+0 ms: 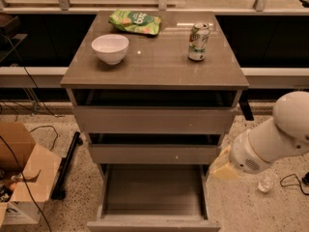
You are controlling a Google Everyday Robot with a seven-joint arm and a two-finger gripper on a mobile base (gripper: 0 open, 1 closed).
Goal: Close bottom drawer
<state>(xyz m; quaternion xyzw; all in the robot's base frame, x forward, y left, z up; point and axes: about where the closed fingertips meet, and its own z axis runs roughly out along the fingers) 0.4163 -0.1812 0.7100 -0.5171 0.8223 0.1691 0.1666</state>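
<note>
The bottom drawer (153,191) of the grey-brown cabinet (154,74) is pulled far out. Its flat grey floor is bare, and its plain front (152,224) lies at the lower edge of the view. The middle drawer (154,153) and top drawer (154,120) stand slightly out above it. My white arm (275,139) reaches in from the right. My gripper (223,166), a pale yellowish end piece, sits beside the cabinet's right side, level with the middle drawer and above the open bottom drawer's right wall. It touches nothing that I can see.
On the cabinet top are a white bowl (110,48), a green chip bag (135,22) and a drink can (198,41). An open cardboard box (21,178) and cables lie on the floor at left. A small clear cup (266,181) sits on the floor at right.
</note>
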